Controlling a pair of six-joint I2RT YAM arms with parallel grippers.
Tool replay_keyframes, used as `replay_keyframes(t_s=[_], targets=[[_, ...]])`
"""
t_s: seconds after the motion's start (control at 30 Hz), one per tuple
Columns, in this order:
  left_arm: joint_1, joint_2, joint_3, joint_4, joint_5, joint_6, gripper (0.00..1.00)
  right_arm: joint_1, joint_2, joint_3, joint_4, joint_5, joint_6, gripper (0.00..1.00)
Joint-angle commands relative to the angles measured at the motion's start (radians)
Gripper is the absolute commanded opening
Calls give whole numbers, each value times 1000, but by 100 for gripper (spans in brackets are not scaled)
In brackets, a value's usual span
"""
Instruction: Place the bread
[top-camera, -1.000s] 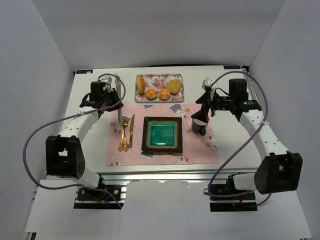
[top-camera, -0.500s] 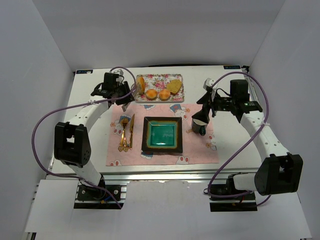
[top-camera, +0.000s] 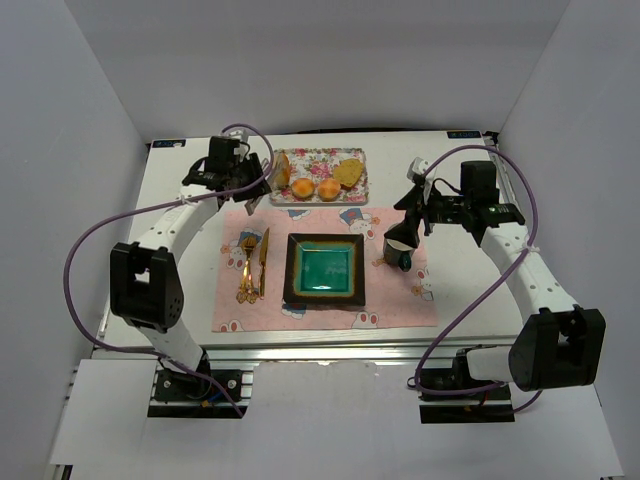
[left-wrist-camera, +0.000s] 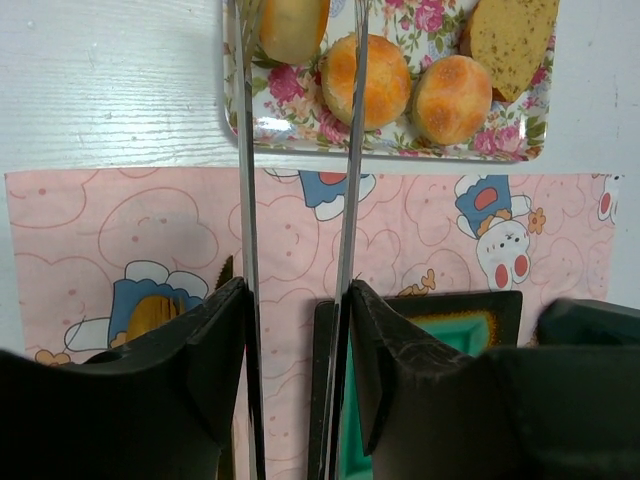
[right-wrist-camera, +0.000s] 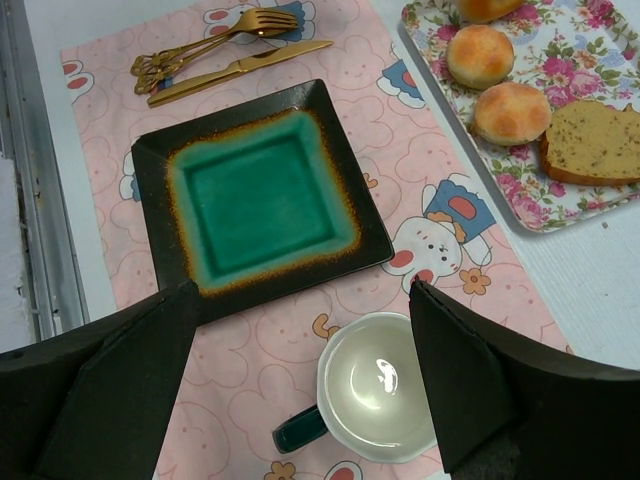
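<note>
Several pieces of bread lie on a floral tray (top-camera: 318, 201) at the back: a roll at the left end (left-wrist-camera: 292, 28), two round rolls (left-wrist-camera: 364, 80) (left-wrist-camera: 452, 98) and a seeded slice (left-wrist-camera: 513, 35). My left gripper (left-wrist-camera: 297, 295) is half open, holding metal tongs (left-wrist-camera: 345, 200). The tong blades reach over the tray's near left rim (left-wrist-camera: 300, 135), on either side of the left roll. In the top view the left gripper (top-camera: 250, 178) is beside the tray's left end. My right gripper (right-wrist-camera: 302, 288) is open and empty above a white cup (right-wrist-camera: 385, 400).
A black and green square plate (top-camera: 325, 270) sits in the middle of a pink placemat (top-camera: 300, 318). A gold fork and knife (top-camera: 253, 265) lie left of it. The cup (top-camera: 397, 250) stands right of the plate. White walls enclose the table.
My left arm has swung from the left side of the table toward the tray, carrying the tongs to its left end. The right arm has barely moved.
</note>
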Motion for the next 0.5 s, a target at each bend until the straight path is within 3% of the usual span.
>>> replay_keyframes(t_s=[0.0,0.47], targets=[[-9,17,58,-21,-19,22,54,-7,-26,-6,26,-28,4,89],[-20,108,141,-63,-27,45,55,-12,-23,-7,24,-36,7,89]])
